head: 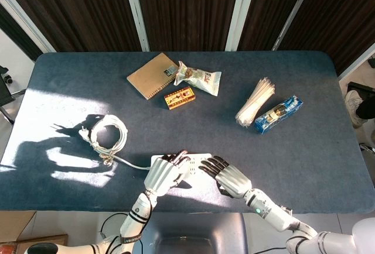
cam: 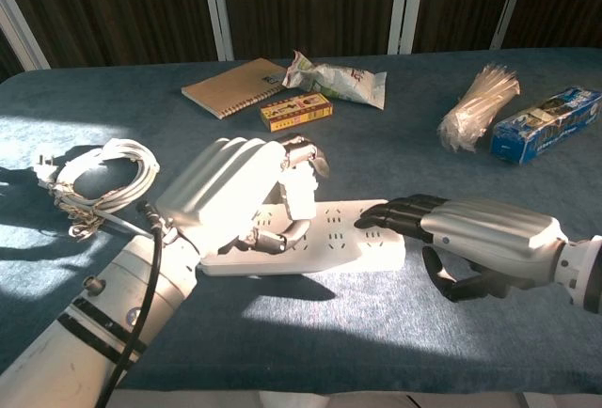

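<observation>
White power strip (cam: 310, 236) sits under the left hand's raised plug adapter while the open right hand (cam: 470, 239) fingertips touch its end; a sideways shove could skid it off the table (cam: 395, 333) edge.

Surface (head: 328, 143) — open stretch right of the power strip (head: 196, 163); coiled cable (head: 108, 134) blocks left, yellow box (head: 179, 98) beyond.

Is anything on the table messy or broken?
Nothing looks broken. The snack bag lies crumpled, its end overlapping the notebook corner. Only the right hand rests on the power strip; the left holds a plug adapter above it.
</observation>
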You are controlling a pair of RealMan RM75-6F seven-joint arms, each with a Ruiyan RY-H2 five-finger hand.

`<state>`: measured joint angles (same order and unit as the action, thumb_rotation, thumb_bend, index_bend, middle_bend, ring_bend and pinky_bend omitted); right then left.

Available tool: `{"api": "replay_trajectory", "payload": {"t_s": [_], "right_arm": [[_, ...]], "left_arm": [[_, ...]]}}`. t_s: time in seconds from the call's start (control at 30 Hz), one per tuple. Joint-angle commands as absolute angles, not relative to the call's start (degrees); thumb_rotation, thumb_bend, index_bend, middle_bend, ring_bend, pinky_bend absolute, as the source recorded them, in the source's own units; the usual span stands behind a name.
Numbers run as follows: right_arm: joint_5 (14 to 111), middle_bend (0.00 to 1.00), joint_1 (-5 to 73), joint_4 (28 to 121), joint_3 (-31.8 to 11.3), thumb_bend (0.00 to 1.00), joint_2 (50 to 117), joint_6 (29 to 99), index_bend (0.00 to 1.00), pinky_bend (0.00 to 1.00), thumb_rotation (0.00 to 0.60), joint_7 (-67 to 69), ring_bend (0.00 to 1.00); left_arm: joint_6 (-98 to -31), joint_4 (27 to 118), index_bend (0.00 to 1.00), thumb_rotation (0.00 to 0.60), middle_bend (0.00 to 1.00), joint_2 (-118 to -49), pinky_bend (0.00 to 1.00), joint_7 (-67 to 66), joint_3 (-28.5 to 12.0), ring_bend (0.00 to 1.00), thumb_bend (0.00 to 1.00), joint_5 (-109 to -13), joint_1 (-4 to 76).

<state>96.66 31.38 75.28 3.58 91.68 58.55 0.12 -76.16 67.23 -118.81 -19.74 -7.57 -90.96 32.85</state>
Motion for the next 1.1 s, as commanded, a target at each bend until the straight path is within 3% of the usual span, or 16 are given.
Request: {"api": "replay_trajectory", "payload": {"t_s": [0.03,0.17,0.3,0.43,0.6,0.8,1.0,1.1], "right_arm": [[98.14,0.18,30.37,77.07,3.45,1.0,89.45,63.13,0.14,0.04,0.6,1.65,0.05],[99.0,0.18,29.0,80.45,2.88,0.88,84.97,68.59,0.11,0.02,0.6,3.42,0.05],[99.65,0.18,27.32,83.53,2.24,0.78,80.21,73.89,0.1,0.02,0.6,4.9,0.05],[100.23,0.18,24.98,86.83,2.54,0.75,75.27,78.66,0.08,0.0,0.6,6.41,0.05],[99.48,0.18,22.33,89.73,2.16,0.72,70.65,82.85,0.05,0.0,0.6,7.03,0.05],[98.4,0.18,21.11,91.44,1.82,0.71,68.18,83.19,0.03,0.0,0.6,6.58,0.05],[97.71,0.17,19.94,91.85,1.67,0.69,67.1,83.35,0.0,0.0,0.6,5.65,0.04],[97.61,0.17,19.15,92.38,1.6,0.68,66.53,83.99,0.0,0.0,0.6,5.41,0.04]], "left_arm": [[-77.53,75.08,0.41,0.6,0.58,-112.33,0.64,-20.14,-8.0,0.52,0.4,-90.77,31.49],[-77.5,81.07,0.39,0.6,0.57,-104.58,0.61,-19.57,-5.94,0.5,0.4,-89.12,28.52],[-78.28,81.58,0.38,0.6,0.55,-99.7,0.58,-16.64,-4.26,0.49,0.4,-87.41,25.63],[-78.03,77.61,0.37,0.6,0.55,-97.87,0.53,-11.58,-3.07,0.48,0.4,-85.37,23.36],[-75.67,69.43,0.34,0.6,0.51,-98.2,0.36,-6.21,-1.81,0.45,0.4,-83.79,22.1],[-73.28,64.97,0.24,0.6,0.38,-98.62,0.29,-2.11,-1.98,0.33,0.39,-82.3,21.63],[-75.24,65.57,0.04,0.6,0.14,-96.1,0.23,-0.53,-1.28,0.13,0.39,-83.19,19.86],[-77.04,67.14,0.0,0.6,0.03,-94.22,0.21,-0.2,-0.89,0.05,0.38,-83.91,18.68]]}}
